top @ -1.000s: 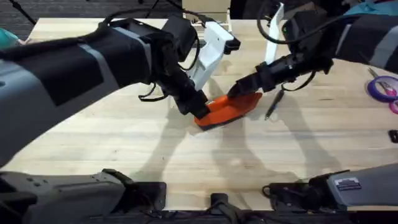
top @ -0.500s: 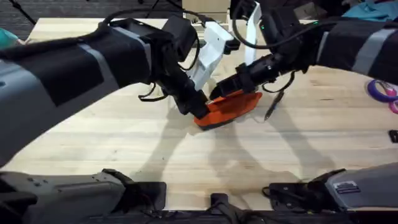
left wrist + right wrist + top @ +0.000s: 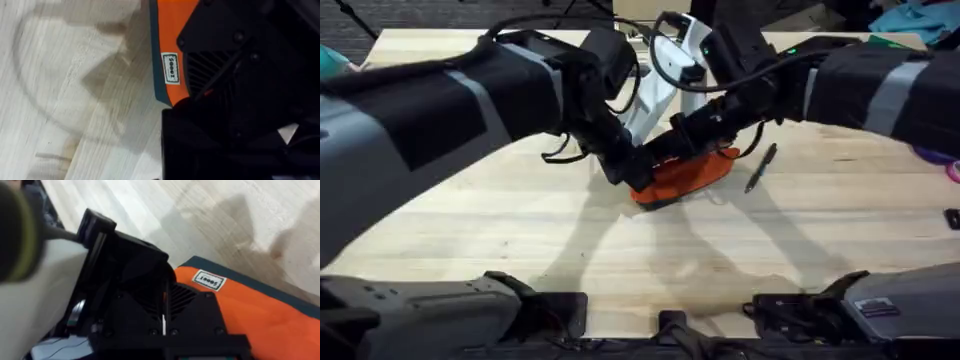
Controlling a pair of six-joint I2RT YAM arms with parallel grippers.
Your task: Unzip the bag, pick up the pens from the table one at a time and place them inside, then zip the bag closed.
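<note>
The bag (image 3: 688, 173) lies at the frame's centre on the table (image 3: 520, 230), both grippers crowding its top. The left gripper (image 3: 638, 172) pinches the bag's left end; whether the right gripper (image 3: 682, 135) grips anything, I cannot tell. A dark pen (image 3: 760, 167) waits just right. With both so close, they might collide, or the zipper could snag.

purple tape roll (image 3: 938, 150) | far right edge || teal cloth (image 3: 332, 60) | far left edge
</note>
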